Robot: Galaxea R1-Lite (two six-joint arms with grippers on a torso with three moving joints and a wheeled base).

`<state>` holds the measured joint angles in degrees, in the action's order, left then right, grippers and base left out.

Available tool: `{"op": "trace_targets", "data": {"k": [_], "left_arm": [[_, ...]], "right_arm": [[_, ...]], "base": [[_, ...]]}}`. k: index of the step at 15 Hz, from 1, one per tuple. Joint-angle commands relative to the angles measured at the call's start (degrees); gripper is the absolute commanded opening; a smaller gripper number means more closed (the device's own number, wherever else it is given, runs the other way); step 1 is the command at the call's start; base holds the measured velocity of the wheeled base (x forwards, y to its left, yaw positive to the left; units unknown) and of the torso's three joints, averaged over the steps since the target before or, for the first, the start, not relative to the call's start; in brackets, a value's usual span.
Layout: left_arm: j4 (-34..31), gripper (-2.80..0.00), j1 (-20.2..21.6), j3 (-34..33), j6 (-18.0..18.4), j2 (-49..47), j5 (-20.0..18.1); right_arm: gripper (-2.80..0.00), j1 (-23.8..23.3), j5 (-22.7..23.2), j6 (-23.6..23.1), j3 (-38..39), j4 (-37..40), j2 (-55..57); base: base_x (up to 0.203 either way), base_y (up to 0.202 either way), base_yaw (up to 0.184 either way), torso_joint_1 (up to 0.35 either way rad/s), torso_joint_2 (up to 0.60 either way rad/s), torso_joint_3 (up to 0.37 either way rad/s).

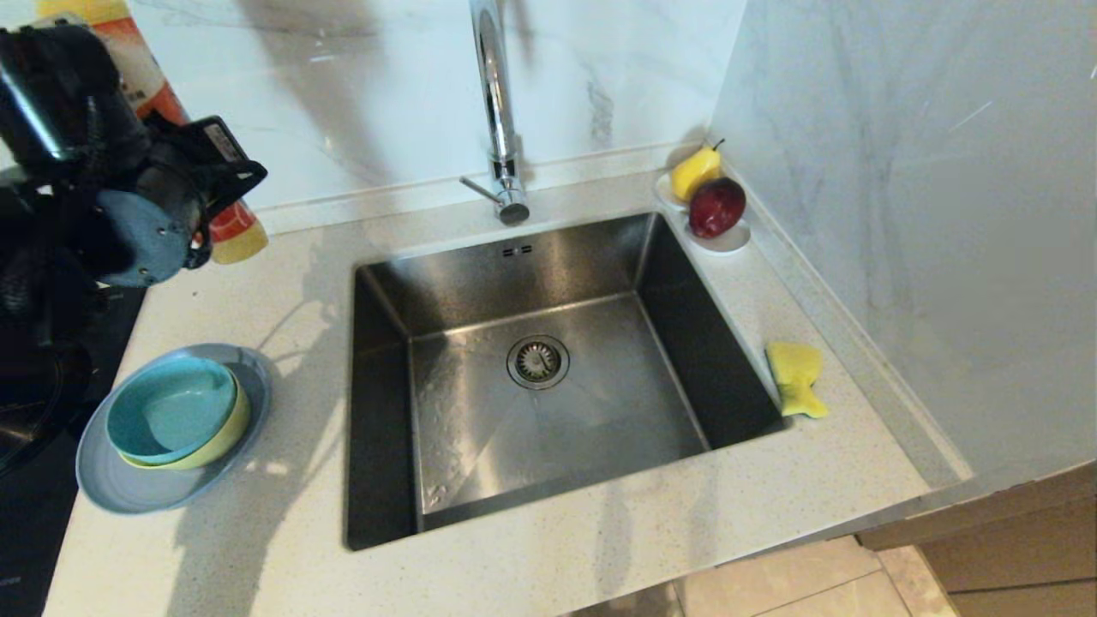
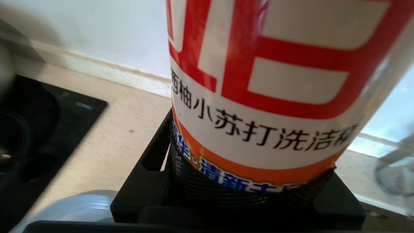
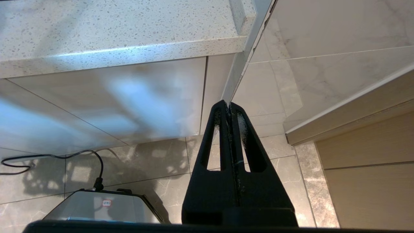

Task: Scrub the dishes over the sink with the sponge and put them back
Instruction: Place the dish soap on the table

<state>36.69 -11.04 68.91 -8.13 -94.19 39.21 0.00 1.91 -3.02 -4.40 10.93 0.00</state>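
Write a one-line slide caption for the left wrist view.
Left pincer clamped on a red-and-white labelled dish-soap bottle above the pale speckled countertop.

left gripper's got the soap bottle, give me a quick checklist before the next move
1. Grip on bottle: ok. The left gripper is closed around the detergent bottle, fingers on both sides near its lower part.
2. Bottle lifted off the counter: ok. The head view shows it held up at the back left.
3. Bottle cap open or shut: cannot tell, out of view.
4. Sponge in place: ok. The sponge lies on the counter right of the sink.
5. Dishes ready: ok. The teal bowl sits in the yellow-green bowl on the grey-blue plate, left of the sink.
6. Right gripper: ok, shut and parked below the counter edge.
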Motion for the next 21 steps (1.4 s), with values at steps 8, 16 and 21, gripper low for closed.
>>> {"op": "trace_targets", "data": {"k": [8, 16, 21], "left_arm": [[19.93, -2.80, 1.68, 3.32, 3.35, -20.04, 4.23], [30.06, -2.80, 1.72, 8.65, 7.51, -30.54, 5.87], [41.09, -2.80, 1.72, 12.91, 14.88, -36.08, 5.97]], "right_arm": [[-2.80, 0.00, 0.03, -0.05, 0.01, 0.05, -0.09], [-2.80, 0.00, 0.03, -0.05, 0.01, 0.05, -0.09], [-2.80, 0.00, 0.03, -0.05, 0.01, 0.05, -0.09]], "base": [[0.000, 0.000, 0.000, 0.000, 0.00, 0.000], [0.000, 0.000, 0.000, 0.000, 0.00, 0.000], [0.000, 0.000, 0.000, 0.000, 0.00, 0.000]]}}
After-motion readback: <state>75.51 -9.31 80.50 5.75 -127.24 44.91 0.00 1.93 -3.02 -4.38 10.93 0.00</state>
